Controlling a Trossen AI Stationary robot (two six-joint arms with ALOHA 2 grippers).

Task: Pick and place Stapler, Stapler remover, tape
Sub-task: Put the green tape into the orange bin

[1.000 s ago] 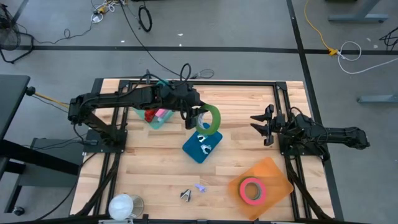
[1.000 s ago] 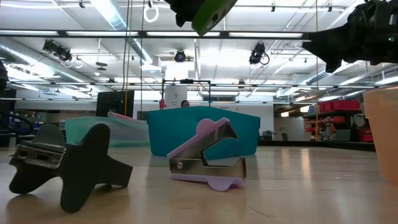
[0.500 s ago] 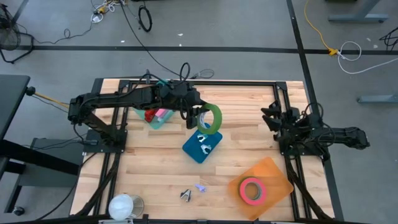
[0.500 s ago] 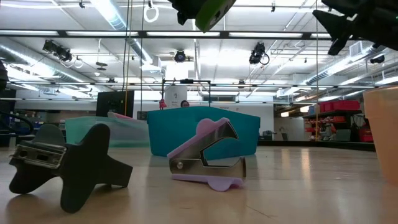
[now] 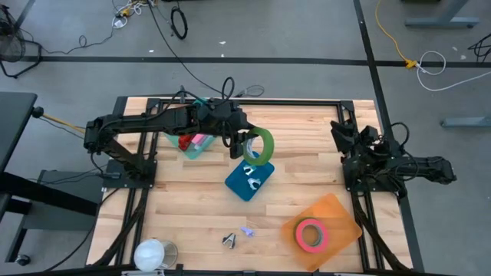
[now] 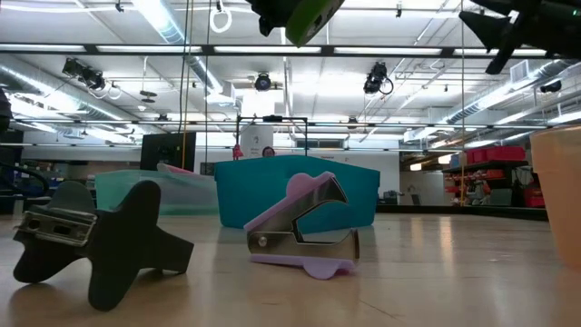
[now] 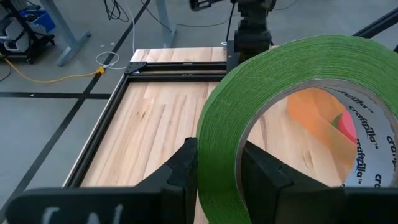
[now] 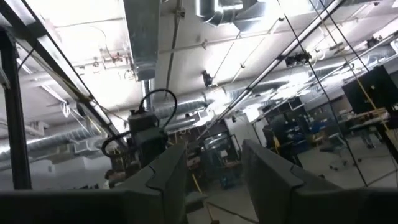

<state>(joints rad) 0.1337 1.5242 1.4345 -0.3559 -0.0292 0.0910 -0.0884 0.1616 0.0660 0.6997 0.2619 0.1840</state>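
1. A clear cup point(image 5: 156, 254) is sitting at the tabletop's point(image 5: 307, 134) near left corner, and a pale teal bin point(image 5: 192, 146) holding red and pink items is lying under the left arm.
2. The left claw point(image 5: 244, 146) is hanging over the tabletop's middle, clamped on the green tape point(image 5: 261, 146); in the left wrist view a finger point(image 7: 186, 168) is pressing outside the roll's point(image 7: 298, 118) wall and the other is pressing inside it. The roll is standing on edge in the grip.
3. A blue bin point(image 5: 250, 179) is lying just below and toward the near side of that tape, with a pale remover-like item already inside. Judging from this, the left arm is the nearer one, and the coming move is calling for a short shift over the bin and a drop.
4. A black remover point(image 5: 229, 241) and a lilac remover point(image 5: 248, 230) are lying side by side near the front edge, well apart from both claws.
5. A pink tape point(image 5: 311, 234) is resting on an orange tray point(image 5: 337, 211) at the near right.
6. The right claw point(image 5: 341, 136) is drawing back at the right edge, raised and tilted upward, fingers point(image 8: 165, 174) apart and holding nothing.
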